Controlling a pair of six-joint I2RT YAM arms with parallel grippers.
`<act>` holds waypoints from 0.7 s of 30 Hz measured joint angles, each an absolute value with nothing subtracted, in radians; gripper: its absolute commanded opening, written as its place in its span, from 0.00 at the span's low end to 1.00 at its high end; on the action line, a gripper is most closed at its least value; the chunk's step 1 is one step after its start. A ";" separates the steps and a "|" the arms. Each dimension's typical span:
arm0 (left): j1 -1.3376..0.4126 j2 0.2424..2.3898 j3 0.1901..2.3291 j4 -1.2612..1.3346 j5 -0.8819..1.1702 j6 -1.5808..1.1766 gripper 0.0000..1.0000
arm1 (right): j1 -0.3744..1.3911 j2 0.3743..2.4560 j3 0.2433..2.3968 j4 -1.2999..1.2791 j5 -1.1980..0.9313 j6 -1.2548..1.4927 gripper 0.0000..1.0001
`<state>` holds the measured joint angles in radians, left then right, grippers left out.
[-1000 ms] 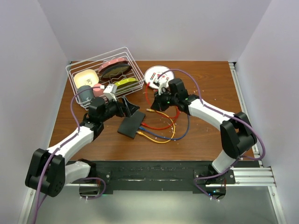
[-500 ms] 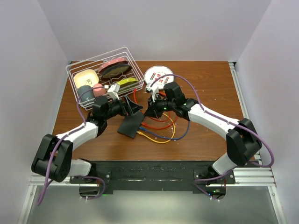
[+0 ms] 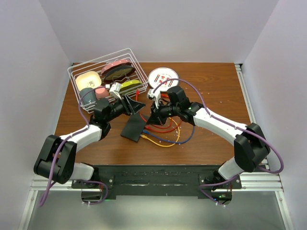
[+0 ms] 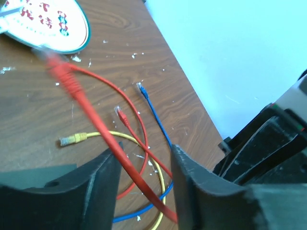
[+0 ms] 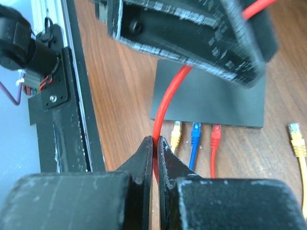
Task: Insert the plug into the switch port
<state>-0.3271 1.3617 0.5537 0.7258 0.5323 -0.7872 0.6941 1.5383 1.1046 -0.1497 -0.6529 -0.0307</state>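
Note:
The black switch (image 3: 133, 128) lies flat mid-table; along its right edge (image 5: 211, 100) a yellow, a blue and a red plug (image 5: 216, 135) sit in ports. My right gripper (image 5: 155, 141) is shut on a loose red cable (image 5: 165, 98), lifted just right of the switch (image 3: 154, 114). That cable runs up between the fingers of my left gripper (image 4: 144, 153), whose jaws stand apart around it without pinching. Its red plug (image 4: 55, 62) shows blurred beyond the left fingers (image 4: 96, 187). The left gripper (image 3: 135, 104) hovers above the switch's far end.
A wire dish rack (image 3: 108, 76) with crockery stands at the back left. A round patterned white plate (image 3: 162, 76) lies behind the grippers. Red, yellow and blue cables (image 3: 165, 136) loop on the wood right of the switch, with a loose yellow plug (image 5: 296, 136) nearby.
My left gripper has swung right and up beside the right gripper, and its jaws have narrowed around the red cable. The right gripper has carried the cable leftward.

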 measured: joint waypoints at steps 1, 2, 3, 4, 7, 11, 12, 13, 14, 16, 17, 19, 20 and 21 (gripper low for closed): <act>-0.327 1.362 0.554 0.738 0.534 -0.791 0.36 | 0.698 1.539 1.105 -0.157 -0.656 -0.037 0.00; -0.327 1.361 0.554 0.749 0.535 -0.794 0.32 | 0.700 1.541 1.105 -0.162 -0.657 -0.042 0.00; -0.326 1.361 0.554 0.758 0.536 -0.797 0.27 | 0.702 1.544 1.105 -0.168 -0.660 -0.047 0.00; -0.325 1.360 0.554 0.764 0.537 -0.798 0.20 | 0.704 1.548 1.105 -0.173 -0.663 -0.050 0.00; -0.315 1.341 0.554 0.771 0.542 -0.801 0.19 | 0.707 1.554 1.105 -0.181 -0.664 -0.058 0.00; -0.307 1.285 0.554 0.773 0.546 -0.798 0.20 | 0.707 1.557 1.105 -0.191 -0.649 -0.066 0.00; -0.301 1.265 0.554 0.775 0.546 -0.796 0.19 | 0.707 1.559 1.105 -0.195 -0.644 -0.068 0.00; -0.298 1.250 0.554 0.775 0.546 -0.793 0.19 | 0.707 1.561 1.105 -0.198 -0.641 -0.069 0.00; -0.293 1.228 0.554 0.777 0.546 -0.792 0.19 | 0.707 1.565 1.105 -0.202 -0.637 -0.070 0.00; -0.287 1.201 0.554 0.778 0.546 -0.789 0.18 | 0.707 1.570 1.105 -0.207 -0.627 -0.072 0.00; -0.284 1.182 0.554 0.778 0.545 -0.784 0.16 | 0.707 1.574 1.105 -0.211 -0.618 -0.072 0.00; -0.281 1.159 0.554 0.778 0.545 -0.777 0.01 | 0.707 1.581 1.105 -0.216 -0.611 -0.072 0.00; -0.280 1.151 0.554 0.778 0.545 -0.776 0.00 | 0.707 1.584 1.105 -0.219 -0.607 -0.072 0.00; -0.279 1.145 0.554 0.778 0.546 -0.770 0.00 | 0.708 1.590 1.105 -0.222 -0.599 -0.072 0.00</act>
